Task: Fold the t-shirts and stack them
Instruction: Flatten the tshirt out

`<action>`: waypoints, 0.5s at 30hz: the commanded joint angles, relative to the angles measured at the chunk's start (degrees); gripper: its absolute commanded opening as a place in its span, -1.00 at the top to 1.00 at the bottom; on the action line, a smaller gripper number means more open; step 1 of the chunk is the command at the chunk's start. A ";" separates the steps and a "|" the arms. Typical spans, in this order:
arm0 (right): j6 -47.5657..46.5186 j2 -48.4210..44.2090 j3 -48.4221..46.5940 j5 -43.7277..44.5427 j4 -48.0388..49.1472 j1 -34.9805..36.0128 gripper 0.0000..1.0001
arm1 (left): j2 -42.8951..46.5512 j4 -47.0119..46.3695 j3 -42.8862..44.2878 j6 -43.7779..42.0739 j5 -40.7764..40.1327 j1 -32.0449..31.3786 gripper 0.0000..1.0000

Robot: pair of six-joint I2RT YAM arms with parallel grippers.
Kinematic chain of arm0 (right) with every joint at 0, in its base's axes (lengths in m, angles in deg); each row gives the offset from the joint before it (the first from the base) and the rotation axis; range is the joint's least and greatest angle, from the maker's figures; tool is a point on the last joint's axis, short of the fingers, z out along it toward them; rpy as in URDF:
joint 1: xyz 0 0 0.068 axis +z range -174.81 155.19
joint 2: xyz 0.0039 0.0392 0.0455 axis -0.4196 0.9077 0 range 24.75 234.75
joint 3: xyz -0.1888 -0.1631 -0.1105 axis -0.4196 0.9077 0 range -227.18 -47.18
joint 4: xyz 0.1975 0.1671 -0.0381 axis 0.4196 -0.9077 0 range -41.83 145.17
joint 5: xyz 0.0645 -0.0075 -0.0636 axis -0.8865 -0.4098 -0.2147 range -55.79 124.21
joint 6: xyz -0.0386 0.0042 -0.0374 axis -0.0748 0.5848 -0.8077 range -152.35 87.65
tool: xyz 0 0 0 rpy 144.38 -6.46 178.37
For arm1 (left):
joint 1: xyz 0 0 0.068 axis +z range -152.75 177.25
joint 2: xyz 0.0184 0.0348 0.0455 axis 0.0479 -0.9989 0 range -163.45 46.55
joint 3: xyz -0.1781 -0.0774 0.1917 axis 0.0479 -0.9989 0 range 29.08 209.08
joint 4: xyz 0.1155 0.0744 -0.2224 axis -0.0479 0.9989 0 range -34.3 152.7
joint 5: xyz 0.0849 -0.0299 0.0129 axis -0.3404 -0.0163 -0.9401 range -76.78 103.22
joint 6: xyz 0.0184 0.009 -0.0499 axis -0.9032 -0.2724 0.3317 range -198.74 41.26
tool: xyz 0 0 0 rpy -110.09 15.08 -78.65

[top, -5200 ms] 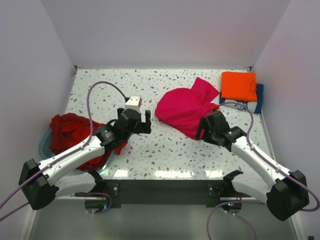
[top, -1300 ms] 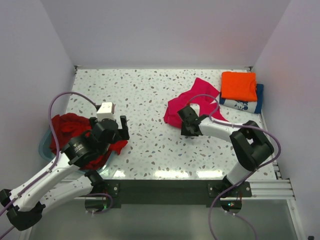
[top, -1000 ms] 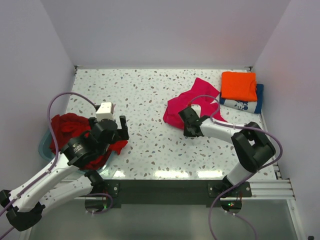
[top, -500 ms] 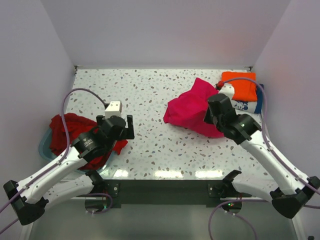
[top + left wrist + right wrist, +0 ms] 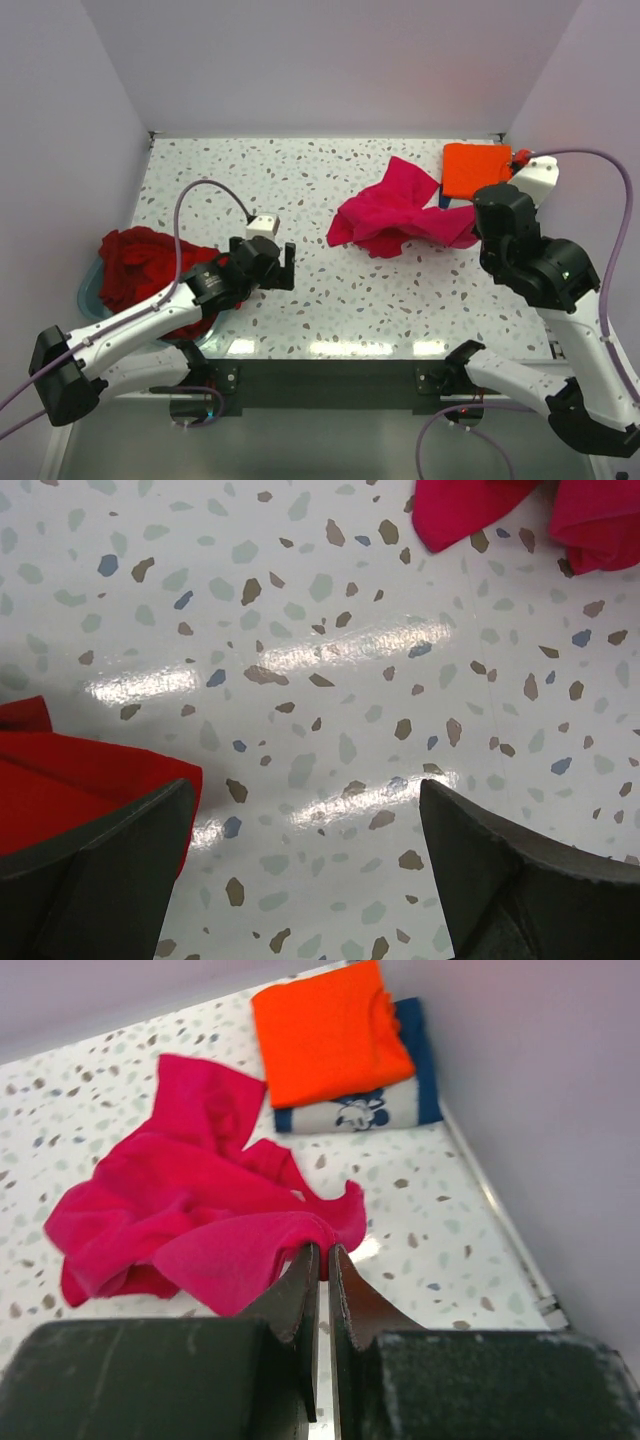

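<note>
While the right gripper (image 5: 322,1260) pinches a fold of the magenta-pink t-shirt (image 5: 395,212) between fingers pressed almost together, the garment lies crumpled on the right half of the speckled table (image 5: 250,180). In the top view its long axis runs roughly left to right. The bunched bulk points toward the table's middle, and a narrower tongue stretches rightward to the pinch under the right wrist. One flap sticks out toward the far wall. The pinched end seems lifted off the table, though the wrist hides the contact from above.

Just beyond the shirt, in the far right corner, a folded orange t-shirt (image 5: 477,170) lies flat on a folded navy blue t-shirt (image 5: 415,1100) with white print. The navy one shows along the near and right edges of the orange one.

The left gripper (image 5: 310,880) hangs over bare table left of centre, its fingers spread wide with nothing between them. Behind it, at the left edge, dark red t-shirts (image 5: 140,265) are heaped in a pale blue tub (image 5: 88,290), and red cloth spills over its rim onto the table.
</note>
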 commanded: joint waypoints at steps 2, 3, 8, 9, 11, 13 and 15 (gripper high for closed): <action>-2.97 -0.12 -5.14 10.03 -3.10 -2.06 1.00 | -2.88 -7.19 -0.34 0.44 0.41 -2.66 -1.00; -3.58 -0.03 -6.10 10.39 -3.10 -2.33 1.00 | -3.67 -7.90 -0.26 0.36 0.15 -3.19 -1.00; -5.17 0.41 -6.20 9.60 -1.43 -2.68 1.00 | -12.00 -14.13 1.84 -0.52 -2.84 -6.18 -1.00; -5.17 0.50 -4.89 8.64 -0.90 -2.68 1.00 | -13.86 -14.93 2.90 -0.61 -3.28 -6.18 -0.99; -5.35 0.41 -2.69 7.15 1.82 -3.38 1.00 | -19.31 -16.60 7.27 -1.40 -4.16 -6.27 -0.96; -5.35 0.67 -0.32 3.90 3.58 -5.39 1.00 | -25.26 -15.20 10.89 -1.58 -5.91 -6.44 -0.94; -5.87 0.67 1.44 1.18 4.72 -7.42 1.00 | -28.97 -13.97 15.55 -1.93 -7.58 -6.45 -0.93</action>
